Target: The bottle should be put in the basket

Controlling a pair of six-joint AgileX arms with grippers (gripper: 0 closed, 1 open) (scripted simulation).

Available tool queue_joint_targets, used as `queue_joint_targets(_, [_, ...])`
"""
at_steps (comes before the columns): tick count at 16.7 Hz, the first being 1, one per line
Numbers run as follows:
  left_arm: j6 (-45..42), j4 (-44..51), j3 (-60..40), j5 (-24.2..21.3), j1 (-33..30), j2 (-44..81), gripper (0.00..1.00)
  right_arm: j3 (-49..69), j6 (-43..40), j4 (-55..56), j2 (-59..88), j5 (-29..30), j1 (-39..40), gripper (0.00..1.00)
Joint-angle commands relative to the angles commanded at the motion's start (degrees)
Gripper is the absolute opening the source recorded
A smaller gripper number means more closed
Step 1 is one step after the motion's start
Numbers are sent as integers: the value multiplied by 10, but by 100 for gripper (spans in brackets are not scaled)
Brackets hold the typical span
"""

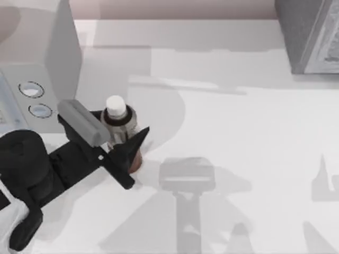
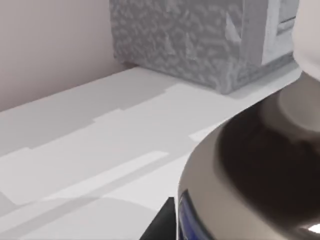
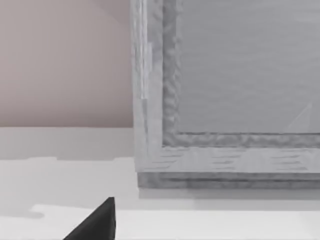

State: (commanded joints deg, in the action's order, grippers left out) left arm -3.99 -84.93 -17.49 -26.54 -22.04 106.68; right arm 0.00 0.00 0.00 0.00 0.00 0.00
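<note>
I see the bottle [image 1: 118, 123] upright at the table's left: white cap, dark neck band, grey label, reddish-brown base.

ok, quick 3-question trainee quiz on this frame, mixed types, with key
1. True or false: the bottle lies on its side.
2. Which gripper is at the bottle? A) left gripper B) right gripper
3. Fill in: the grey textured box stands at the table's far ____ corner in the top view.

Key: 1 false, it stands upright with its white cap up. 2 A, its dark fingers flank the bottle's lower body. 3 right.
</note>
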Motion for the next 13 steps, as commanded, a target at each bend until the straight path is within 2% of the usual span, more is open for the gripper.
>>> queue_joint_targets(5, [18,231,-83,125,-133,-181,0,0,0,0,0,0,0,100])
queue_joint_targets(13, [54,789,-235,391,-386,-582,0,0,0,0,0,0,0,100])
